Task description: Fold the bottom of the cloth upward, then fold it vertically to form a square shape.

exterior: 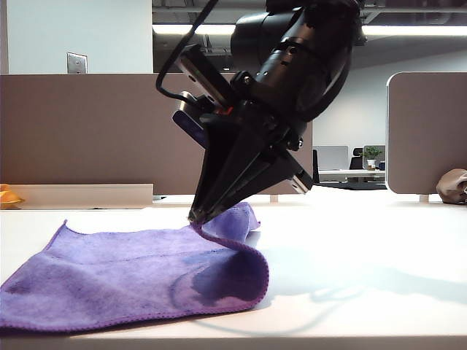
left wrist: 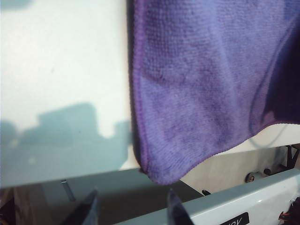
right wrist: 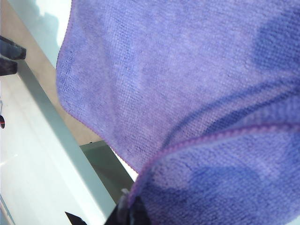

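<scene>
- Cloth (exterior: pixel 131 281) is seen spread on the white counter (exterior: pixel 365 262), occupying the left and middle of the exterior view; its near hem runs along the front edge of the counter.
- Right-hand portion of the cloth is lifted and curled over, so that a rounded fold (exterior: pixel 252 281) stands up from the counter with a shadowed hollow beneath it.
- Right gripper (exterior: pixel 198 216) is observed pointing steeply downward from the large black arm at the centre of the exterior view; its fingers are pinched together on the raised hem of the cloth at the top of the fold.
- In the right wrist view, the stitched purple hem (right wrist: pixel 211 136) is seen running into the closed right gripper (right wrist: pixel 129 208), with fuzzy cloth filling most of the frame.
- Left gripper (left wrist: pixel 133 208) is visible in the left wrist view, where two dark fingers (left wrist: pixel 177 208) stand apart with nothing between them; a cloth corner (left wrist: pixel 161 176) hangs over the counter edge just beyond them, not touched.
- Small brown-grey lumpy object (exterior: pixel 452 186) is noted at the far right of the counter, well apart from the cloth.
- Yellow item (exterior: pixel 9 197) is partly cut off at the far left edge.
</scene>
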`<state>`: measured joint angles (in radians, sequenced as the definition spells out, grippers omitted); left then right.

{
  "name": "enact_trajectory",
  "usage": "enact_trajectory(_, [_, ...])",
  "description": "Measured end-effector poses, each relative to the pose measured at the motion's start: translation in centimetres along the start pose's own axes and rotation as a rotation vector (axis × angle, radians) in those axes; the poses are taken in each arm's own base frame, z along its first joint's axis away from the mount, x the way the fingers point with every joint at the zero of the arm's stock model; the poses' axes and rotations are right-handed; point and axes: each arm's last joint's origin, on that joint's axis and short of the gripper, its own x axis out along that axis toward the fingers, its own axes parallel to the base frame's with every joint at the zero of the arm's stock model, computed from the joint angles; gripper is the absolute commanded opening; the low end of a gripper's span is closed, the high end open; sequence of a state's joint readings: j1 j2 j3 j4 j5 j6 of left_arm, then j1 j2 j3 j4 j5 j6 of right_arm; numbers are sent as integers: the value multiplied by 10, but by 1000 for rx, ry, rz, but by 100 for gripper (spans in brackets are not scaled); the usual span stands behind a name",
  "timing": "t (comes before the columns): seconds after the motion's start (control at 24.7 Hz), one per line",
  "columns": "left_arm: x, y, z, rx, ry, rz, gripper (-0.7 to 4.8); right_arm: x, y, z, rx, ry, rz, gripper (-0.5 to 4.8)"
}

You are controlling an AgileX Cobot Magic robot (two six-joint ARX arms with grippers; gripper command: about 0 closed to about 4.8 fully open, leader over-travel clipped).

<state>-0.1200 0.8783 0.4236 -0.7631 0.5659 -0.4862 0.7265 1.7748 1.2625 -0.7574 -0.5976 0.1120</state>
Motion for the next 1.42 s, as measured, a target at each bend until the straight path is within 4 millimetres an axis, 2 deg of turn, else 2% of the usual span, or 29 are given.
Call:
enact_trajectory(0.12, [2, 1, 1, -11, 15, 8, 182, 0, 0, 0, 0, 0, 0, -1])
enact_trajectory(0.24, [18, -1, 1, 5, 114, 30, 182, 0, 0, 0, 0, 0, 0, -1])
enact_trajectory(0.45, [40, -13, 5, 78, 155, 5, 182, 0, 0, 0, 0, 1, 1, -1])
enact_trajectory(1.3, [42, -15, 8, 15, 126, -38, 169, 0, 0, -2, 14, 19, -2, -1])
enact_trajectory(1.42, [40, -24, 19, 79, 31, -101, 169, 0, 0, -2, 14, 20, -1, -1])
